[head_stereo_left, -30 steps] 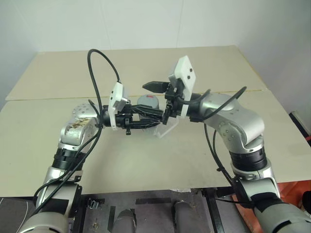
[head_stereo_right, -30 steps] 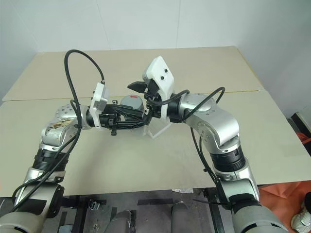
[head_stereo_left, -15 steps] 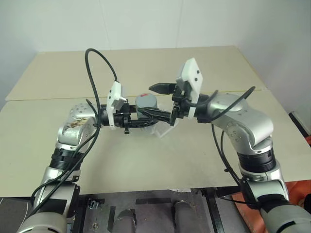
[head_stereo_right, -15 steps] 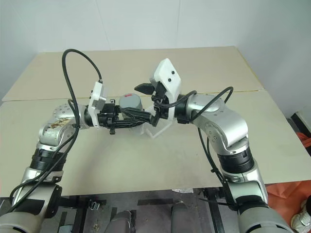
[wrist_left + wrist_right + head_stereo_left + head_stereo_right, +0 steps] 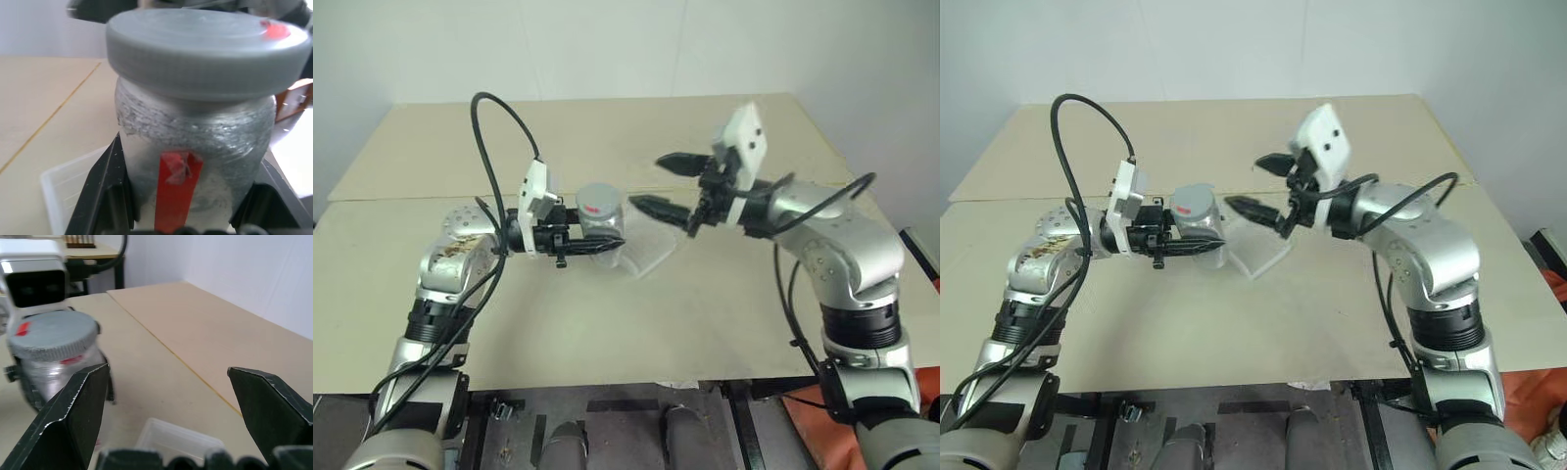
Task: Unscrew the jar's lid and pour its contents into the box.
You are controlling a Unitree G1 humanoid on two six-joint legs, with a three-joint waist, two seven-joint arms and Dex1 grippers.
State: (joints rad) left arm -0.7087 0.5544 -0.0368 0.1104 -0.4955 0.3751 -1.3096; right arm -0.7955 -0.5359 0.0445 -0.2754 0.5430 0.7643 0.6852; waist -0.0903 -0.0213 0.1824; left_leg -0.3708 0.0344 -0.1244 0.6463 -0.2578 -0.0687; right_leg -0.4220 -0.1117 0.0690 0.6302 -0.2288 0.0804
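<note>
My left gripper (image 5: 604, 235) is shut on the silvery-grey jar (image 5: 601, 223) and holds it upright above the table. A strip of red tape marks the jar's side (image 5: 173, 191), between the left fingers (image 5: 105, 191). The grey lid (image 5: 598, 200) sits on top of the jar, with a red dot on it (image 5: 274, 30). The contents are hidden inside the jar. Just right of the jar, the clear plastic box (image 5: 648, 252) lies on the table. Right of the jar and apart from it, my right gripper (image 5: 646, 182) stands open with nothing between its fingers, pointing at the lid (image 5: 51, 335).
The beige table (image 5: 607, 323) is made of two boards with a seam (image 5: 411, 200) across it. Its front edge is close to me and a white wall stands behind. The box (image 5: 178, 440) lies below my right gripper's fingers.
My right gripper, open throughout, has drawn away to the right from around the jar's lid. The left gripper keeps the jar in about the same place, with the lid still on it.
</note>
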